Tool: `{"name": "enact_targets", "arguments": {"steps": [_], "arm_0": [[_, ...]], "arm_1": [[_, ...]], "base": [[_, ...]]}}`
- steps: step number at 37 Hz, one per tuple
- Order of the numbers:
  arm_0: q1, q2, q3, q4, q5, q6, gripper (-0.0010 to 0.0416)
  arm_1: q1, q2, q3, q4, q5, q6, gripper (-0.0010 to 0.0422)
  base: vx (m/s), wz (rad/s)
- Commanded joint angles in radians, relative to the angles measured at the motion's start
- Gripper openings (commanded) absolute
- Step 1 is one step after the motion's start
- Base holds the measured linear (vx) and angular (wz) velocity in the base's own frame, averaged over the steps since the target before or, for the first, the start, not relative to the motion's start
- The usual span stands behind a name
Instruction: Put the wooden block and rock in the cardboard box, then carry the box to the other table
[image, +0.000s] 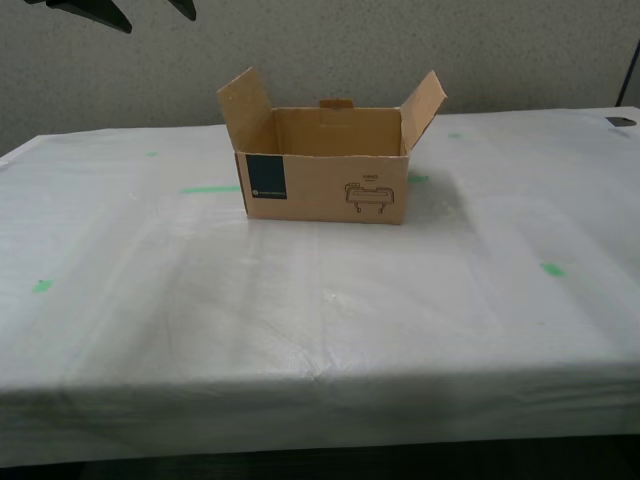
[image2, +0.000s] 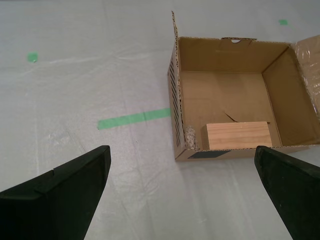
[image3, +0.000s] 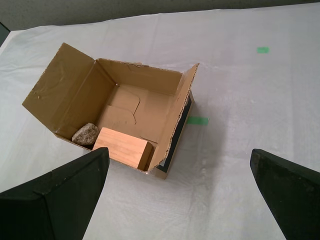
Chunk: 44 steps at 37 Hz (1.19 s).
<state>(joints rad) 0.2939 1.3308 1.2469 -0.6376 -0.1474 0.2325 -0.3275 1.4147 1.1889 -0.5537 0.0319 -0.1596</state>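
The cardboard box (image: 325, 165) stands upright on the other table (image: 300, 320), flaps open, well in from every table edge. The wooden block (image3: 122, 148) and the rock (image3: 85, 134) both lie on the box floor, side by side against the labelled front wall, the rock touching or just beside the block's end. The block's long axis runs parallel to that wall.

My first gripper (image3: 180, 200) hangs above and beside the box, off the side flap next to the blue label; its jaws stand wide apart and hold nothing. My second gripper (image2: 182, 192) hangs off the front wall, also raised, jaws wide apart and empty. Neither touches the box. In the exterior view only dark arm parts show at the top left corner, so which arm is nearer cannot be told reliably.

Judgement: loading and carrying appear complete; what remains is withdrawal. Open white surface surrounds the box on all sides, so either arm has free room to retract upward and away without brushing the raised flaps.
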Motion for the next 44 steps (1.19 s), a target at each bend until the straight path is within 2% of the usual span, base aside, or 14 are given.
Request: {"name": "enact_targets", "arguments": {"steps": [1, 44], "arm_0": [[0.001, -0.001, 0.000, 0.002, 0.005, 0.004, 0.0394], [0.001, -0.001, 0.000, 0.002, 0.005, 0.004, 0.0393]], "arm_1": [[0.000, 0.000, 0.000, 0.002, 0.003, 0.003, 0.0394], [0.000, 0.000, 0.000, 0.002, 0.003, 0.003, 0.0394]], "base": [[0.000, 0.000], [0.000, 0.000]]}}
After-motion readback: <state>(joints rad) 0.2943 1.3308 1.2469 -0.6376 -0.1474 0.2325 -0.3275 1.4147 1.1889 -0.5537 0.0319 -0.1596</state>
